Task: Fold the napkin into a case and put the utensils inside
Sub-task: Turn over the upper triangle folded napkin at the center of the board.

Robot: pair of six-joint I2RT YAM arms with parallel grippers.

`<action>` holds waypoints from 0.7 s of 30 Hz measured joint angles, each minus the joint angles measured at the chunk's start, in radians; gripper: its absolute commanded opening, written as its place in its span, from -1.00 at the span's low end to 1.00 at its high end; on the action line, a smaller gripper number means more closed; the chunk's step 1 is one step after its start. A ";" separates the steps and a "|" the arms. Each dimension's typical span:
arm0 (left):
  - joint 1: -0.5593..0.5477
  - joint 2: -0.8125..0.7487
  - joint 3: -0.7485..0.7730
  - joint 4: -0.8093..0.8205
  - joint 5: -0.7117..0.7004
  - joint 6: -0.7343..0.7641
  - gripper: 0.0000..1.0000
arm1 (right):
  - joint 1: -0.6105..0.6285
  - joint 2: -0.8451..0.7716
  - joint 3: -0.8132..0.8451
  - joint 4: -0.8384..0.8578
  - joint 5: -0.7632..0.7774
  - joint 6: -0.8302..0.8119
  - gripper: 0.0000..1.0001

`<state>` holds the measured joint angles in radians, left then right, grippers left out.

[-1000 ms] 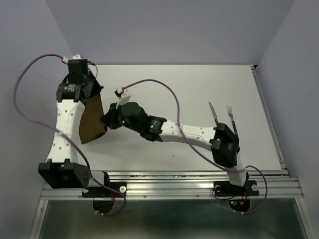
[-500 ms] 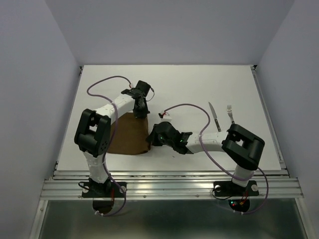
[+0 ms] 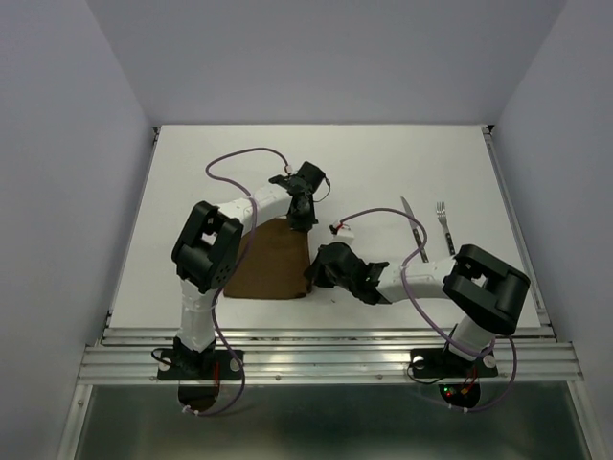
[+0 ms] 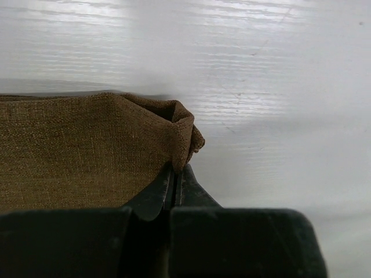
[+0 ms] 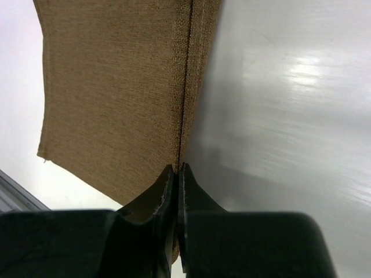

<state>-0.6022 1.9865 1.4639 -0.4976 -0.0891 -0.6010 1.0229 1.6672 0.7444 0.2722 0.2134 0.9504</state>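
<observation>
On my left, the left arm rises from its base, bends at a high elbow and reaches away and to the right, with the wrist tipped down over the table (image 3: 383, 163). The left gripper (image 3: 303, 220) sits at the far right corner of the napkin (image 3: 271, 264). From the left wrist camera I see that gripper (image 4: 175, 174) with its fingers pressed tight together and the napkin's (image 4: 75, 145) corner pinched between them. The cloth bunches into a small raised peak just beyond the tips.

The napkin lies flat as a dark brown shape in the near middle of the table, between the two arms. Its weave is coarse and its left part is smooth.

The right arm folds back at an elbow near its base and stretches low and leftward across the table. The right gripper (image 3: 312, 276) meets the napkin's near right corner. In the right wrist view, the gripper (image 5: 177, 171) is clamped on the right edge of the napkin (image 5: 116, 87). Stacked layers of cloth run in a straight line away from the fingertips.

Farther right, well apart from the cloth, the knife (image 3: 413, 230) and the fork (image 3: 444, 225) lie side by side on the table, tips pointing away from me.
</observation>
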 measured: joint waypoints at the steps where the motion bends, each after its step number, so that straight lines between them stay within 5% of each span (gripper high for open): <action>1: -0.011 0.010 0.010 0.000 -0.002 -0.001 -1.00 | -0.002 -0.008 -0.014 -0.001 0.003 0.000 -0.99; 13: -0.079 0.095 0.091 -0.023 -0.029 -0.007 -1.00 | -0.008 -0.031 -0.092 0.013 0.033 -0.001 -0.99; 21: -0.134 0.146 0.170 -0.085 -0.135 -0.014 -1.00 | -0.008 -0.031 -0.109 0.029 0.047 -0.023 -0.74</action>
<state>-0.7361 2.1330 1.6337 -0.5827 -0.2237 -0.6151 1.0145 1.6363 0.6353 0.3016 0.2600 0.9276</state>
